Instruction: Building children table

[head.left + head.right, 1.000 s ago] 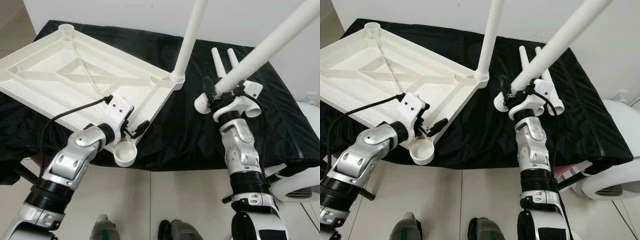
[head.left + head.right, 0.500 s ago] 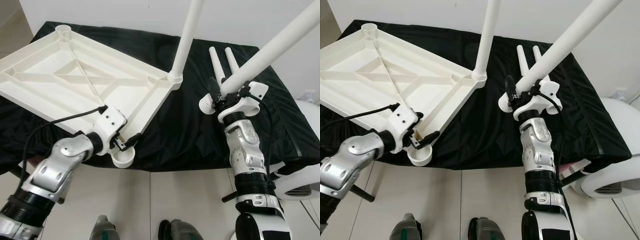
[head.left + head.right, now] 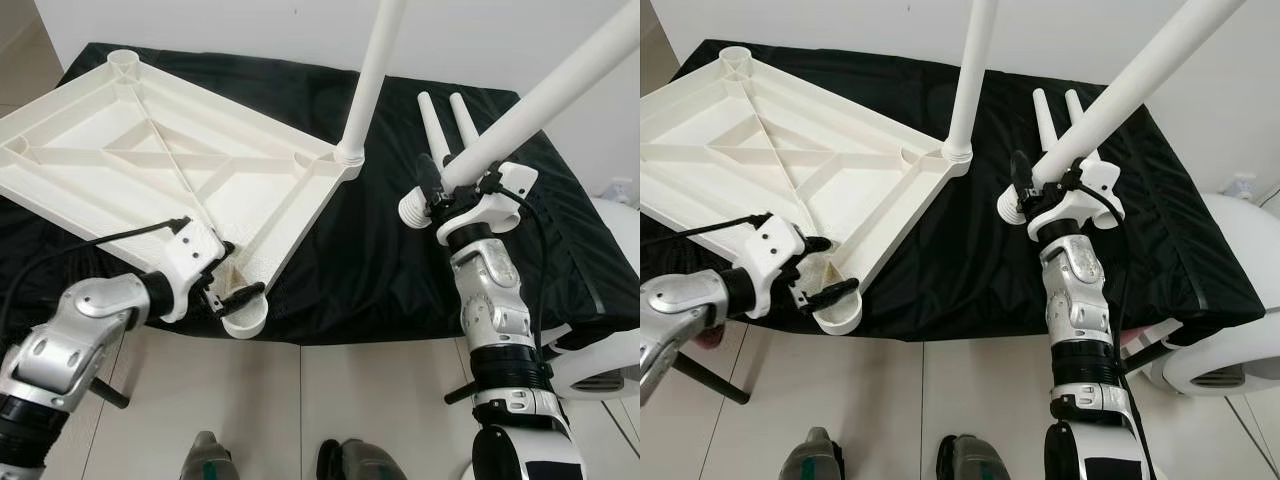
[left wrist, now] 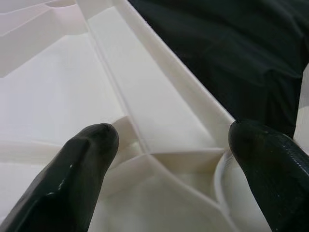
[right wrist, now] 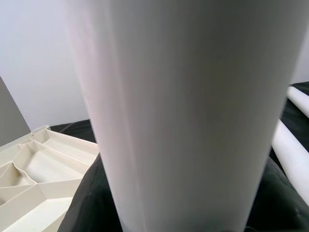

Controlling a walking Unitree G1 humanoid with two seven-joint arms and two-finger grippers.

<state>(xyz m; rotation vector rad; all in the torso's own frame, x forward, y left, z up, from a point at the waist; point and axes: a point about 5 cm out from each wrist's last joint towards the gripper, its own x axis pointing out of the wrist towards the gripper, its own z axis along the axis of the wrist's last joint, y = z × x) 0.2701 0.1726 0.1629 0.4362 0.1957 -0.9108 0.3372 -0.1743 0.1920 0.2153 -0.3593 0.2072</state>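
At the near edge of the black cloth (image 3: pixel 370 270), the left gripper (image 3: pixel 232 281) sits with its 2 black fingers (image 4: pixel 84 159) spread apart, over the inside of the upturned white tabletop (image 3: pixel 150 170) right beside the empty corner socket (image 3: pixel 245 315). It holds nothing; the fingers stand either side of some inner ribs without pinching them, as the left wrist view shows.

Further right, the right gripper (image 3: pixel 440 195) is clamped round a white leg (image 3: pixel 540 105) near its threaded end, holding it slanted up and away over the cloth, well apart from any socket.

Beyond that, 1 leg (image 3: pixel 372 80) already stands upright in the far right corner socket of the tabletop. 2 more legs (image 3: pixel 445 125) lie side by side on the cloth behind the right gripper. The far left socket (image 3: pixel 125 62) is bare.

By my reading, the build is about a quarter done: 1 of 4 legs seated, 1 in hand and ready, 2 waiting. The near socket by the left gripper looks the likely next seat, so the held leg would have to be swung across and stood up with its threaded end down while the tabletop is steadied.

No brand, label or writing can be read on the table parts, the cloth or the arms.
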